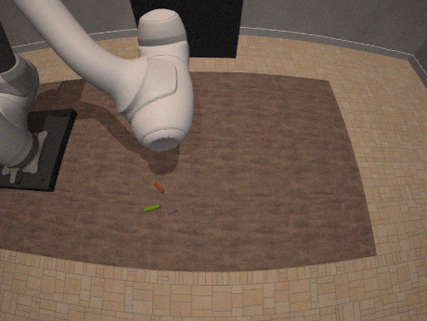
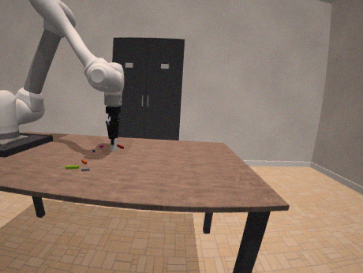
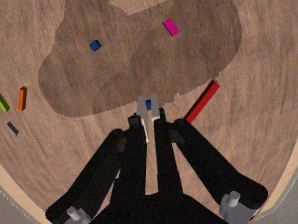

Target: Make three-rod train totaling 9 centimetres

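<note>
My gripper (image 3: 149, 103) (image 2: 114, 148) is down at the table top, its fingertips shut on a small blue rod (image 3: 148, 104). A second blue rod (image 3: 95, 46) (image 2: 93, 151) lies to the left. A magenta rod (image 3: 170, 27) (image 2: 101, 146) lies ahead, and a red rod (image 3: 202, 102) (image 2: 120, 146) lies just right of the fingers. An orange rod (image 1: 159, 186) (image 2: 84, 161) (image 3: 23, 98), a lime rod (image 1: 151, 208) (image 2: 72, 166) (image 3: 3, 104) and a grey rod (image 1: 172, 211) (image 2: 85, 170) (image 3: 12, 128) lie apart in a loose group. In the top view the arm hides the gripper and the rods near it.
The brown table (image 1: 278, 162) (image 2: 177, 177) bears the rods on its left half. The arm's dark base plate (image 1: 51, 153) (image 2: 20, 143) sits at the table's left edge. A dark cabinet (image 2: 147, 87) stands behind the table.
</note>
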You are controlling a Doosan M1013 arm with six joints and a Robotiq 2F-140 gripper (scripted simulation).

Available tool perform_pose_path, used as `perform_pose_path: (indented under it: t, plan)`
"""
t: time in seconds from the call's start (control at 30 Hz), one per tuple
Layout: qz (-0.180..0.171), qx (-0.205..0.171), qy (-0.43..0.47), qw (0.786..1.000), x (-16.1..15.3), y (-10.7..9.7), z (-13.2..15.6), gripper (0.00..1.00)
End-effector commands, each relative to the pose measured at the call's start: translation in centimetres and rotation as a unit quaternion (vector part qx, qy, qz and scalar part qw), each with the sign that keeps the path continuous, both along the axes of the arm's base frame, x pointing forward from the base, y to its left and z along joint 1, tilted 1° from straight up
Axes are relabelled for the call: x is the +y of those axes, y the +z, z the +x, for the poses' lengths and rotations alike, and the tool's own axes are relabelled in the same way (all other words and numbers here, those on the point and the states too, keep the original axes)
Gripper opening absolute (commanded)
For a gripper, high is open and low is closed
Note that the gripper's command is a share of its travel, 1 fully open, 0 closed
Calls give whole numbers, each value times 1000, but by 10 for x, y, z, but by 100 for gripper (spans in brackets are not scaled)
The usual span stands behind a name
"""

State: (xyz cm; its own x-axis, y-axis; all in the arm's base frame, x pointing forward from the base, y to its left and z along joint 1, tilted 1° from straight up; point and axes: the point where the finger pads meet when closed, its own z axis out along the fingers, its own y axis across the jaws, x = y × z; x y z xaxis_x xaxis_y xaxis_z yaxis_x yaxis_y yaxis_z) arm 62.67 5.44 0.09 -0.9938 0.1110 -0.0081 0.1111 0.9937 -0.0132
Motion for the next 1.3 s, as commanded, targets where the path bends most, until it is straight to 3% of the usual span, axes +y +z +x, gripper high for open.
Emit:
perform_pose_path:
  t: [0.0,0.4,0.8,1.27]
  plan:
    - [0,0,0,1000,0,0,0,3]
    - [0,0,0,1000,0,9,0,3]
    - [0,0,0,1000,1,88,-1,3]
    - [0,0,0,1000,1,100,-1,3]
